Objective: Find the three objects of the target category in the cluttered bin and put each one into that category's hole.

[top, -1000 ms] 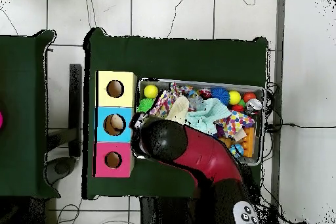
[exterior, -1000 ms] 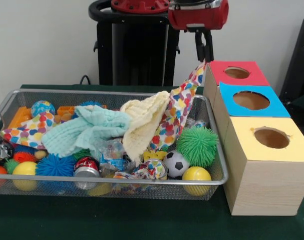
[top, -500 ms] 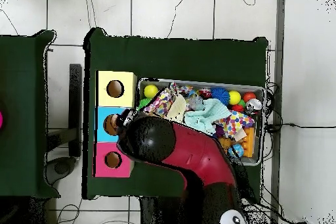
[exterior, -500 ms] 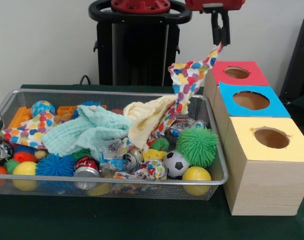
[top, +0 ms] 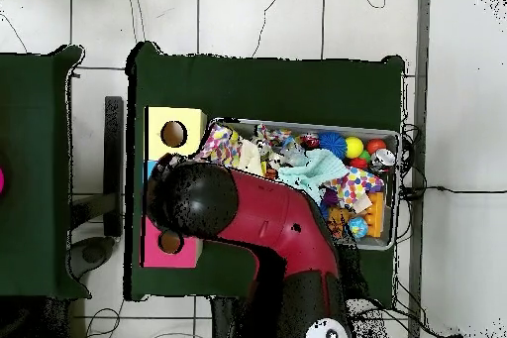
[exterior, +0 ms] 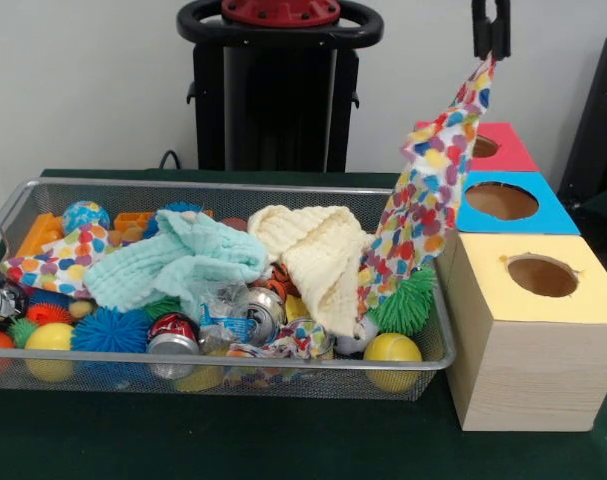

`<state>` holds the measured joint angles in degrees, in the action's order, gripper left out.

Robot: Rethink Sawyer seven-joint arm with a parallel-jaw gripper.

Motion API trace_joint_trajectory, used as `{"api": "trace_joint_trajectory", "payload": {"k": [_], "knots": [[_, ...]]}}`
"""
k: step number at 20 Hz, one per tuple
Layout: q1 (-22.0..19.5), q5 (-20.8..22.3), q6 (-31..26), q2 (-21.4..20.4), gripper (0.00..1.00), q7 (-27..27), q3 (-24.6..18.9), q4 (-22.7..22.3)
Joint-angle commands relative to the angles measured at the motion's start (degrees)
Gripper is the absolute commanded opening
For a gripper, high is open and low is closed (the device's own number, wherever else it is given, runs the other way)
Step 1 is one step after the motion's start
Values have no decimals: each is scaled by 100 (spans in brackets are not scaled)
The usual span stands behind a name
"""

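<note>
My gripper [exterior: 489, 50] is at the top right of the front view, shut on one corner of a cloth with many-coloured dots [exterior: 428, 190]. The cloth hangs stretched from there down into the right end of the wire bin [exterior: 233, 361], in front of the red box [exterior: 505, 146] and the blue box [exterior: 513, 218]. Its lower end rests by a green spiky ball [exterior: 411, 303]. The yellow box [exterior: 543, 300] stands nearest. From overhead, the arm [top: 203, 205] covers the blue box and the dotted cloth [top: 220, 144] shows beside the yellow box [top: 158, 121].
In the bin lie a cream cloth [exterior: 318, 245], a mint cloth [exterior: 173, 260], a second dotted cloth [exterior: 53, 262], crushed cans [exterior: 173, 335], a yellow ball [exterior: 391, 350] and a blue spiky ball [exterior: 108, 330]. A black object [exterior: 598, 120] stands behind the boxes.
The gripper has risen and moved right towards the boxes, drawing the dotted cloth up out of the bin. The cream cloth has slipped off it and settled back down.
</note>
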<state>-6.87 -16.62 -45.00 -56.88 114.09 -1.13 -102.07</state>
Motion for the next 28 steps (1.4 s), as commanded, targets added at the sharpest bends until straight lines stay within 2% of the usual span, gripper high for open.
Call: {"api": "trace_joint_trajectory", "payload": {"k": [1,9,15,28], "knots": [[69,-186,-871,-69,0,1815,190,555],[133,-227,-1040,-214,0,1871,224,575],[277,-236,-1601,-314,0,2163,284,961],[560,-237,-1767,-103,0,2404,458,1298]]}}
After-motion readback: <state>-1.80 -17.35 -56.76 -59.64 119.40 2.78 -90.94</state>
